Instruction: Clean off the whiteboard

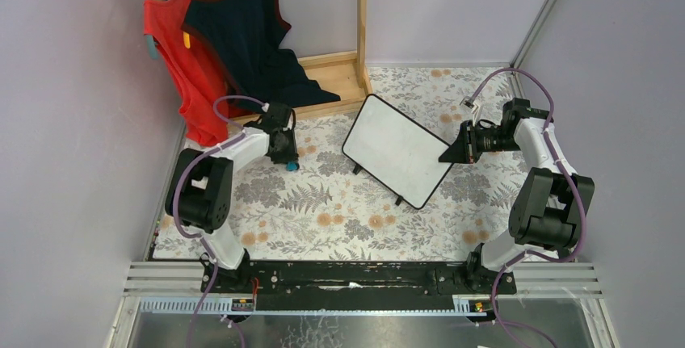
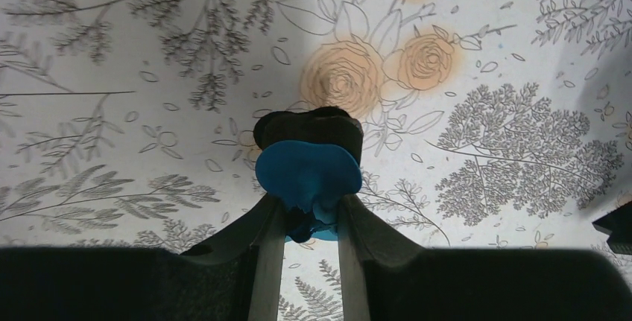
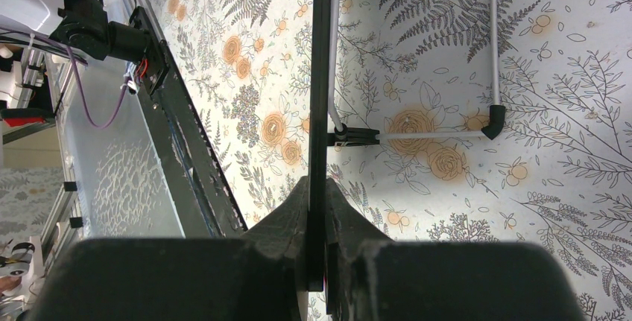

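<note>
r gripper (image 3: 318,196) on whiteboard (image 1: 396,150) edge; l gripper (image 2: 309,215) w/ blue eraser (image 2: 308,170)

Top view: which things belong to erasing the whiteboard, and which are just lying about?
Job: whiteboard, clamped at its edge by right gripper; blue eraser, held in left gripper.
Not in the job: red top, dark top, wooden rack.

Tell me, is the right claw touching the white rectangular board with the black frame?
Touching: the right wrist view shows the right gripper clamped onto the edge of the whiteboard.
</note>
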You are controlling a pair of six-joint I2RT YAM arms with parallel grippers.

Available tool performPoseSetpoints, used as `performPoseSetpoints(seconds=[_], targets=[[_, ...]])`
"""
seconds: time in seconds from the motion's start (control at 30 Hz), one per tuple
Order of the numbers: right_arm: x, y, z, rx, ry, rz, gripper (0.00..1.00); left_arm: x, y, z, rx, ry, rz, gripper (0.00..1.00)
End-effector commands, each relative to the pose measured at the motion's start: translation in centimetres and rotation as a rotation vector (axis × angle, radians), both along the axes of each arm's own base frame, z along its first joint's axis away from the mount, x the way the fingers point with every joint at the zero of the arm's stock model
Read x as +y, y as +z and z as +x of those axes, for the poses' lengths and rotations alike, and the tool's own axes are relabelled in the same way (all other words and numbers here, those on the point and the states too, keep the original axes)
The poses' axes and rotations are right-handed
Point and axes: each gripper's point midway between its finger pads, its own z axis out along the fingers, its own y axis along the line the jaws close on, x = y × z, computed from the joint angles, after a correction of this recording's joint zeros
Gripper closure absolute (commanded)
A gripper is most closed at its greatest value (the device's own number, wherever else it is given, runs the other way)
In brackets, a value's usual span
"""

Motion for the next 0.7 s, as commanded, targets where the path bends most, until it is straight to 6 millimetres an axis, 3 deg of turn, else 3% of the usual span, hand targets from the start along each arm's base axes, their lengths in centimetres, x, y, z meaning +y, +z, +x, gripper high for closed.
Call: performPoseSetpoints(seconds=[0.0,0.67], targets=[[1.02,1.01,-0.77,0.032,0.026,0.053,1.00,-1.24,0.28,0.26,0.027,-0.054,-0.053,0.97],[1.07,1.00,-0.92,0.031,0.030,0.053,1.00,-1.70,-0.21,0.79,0.085,-0.093,-0.053,0.82]])
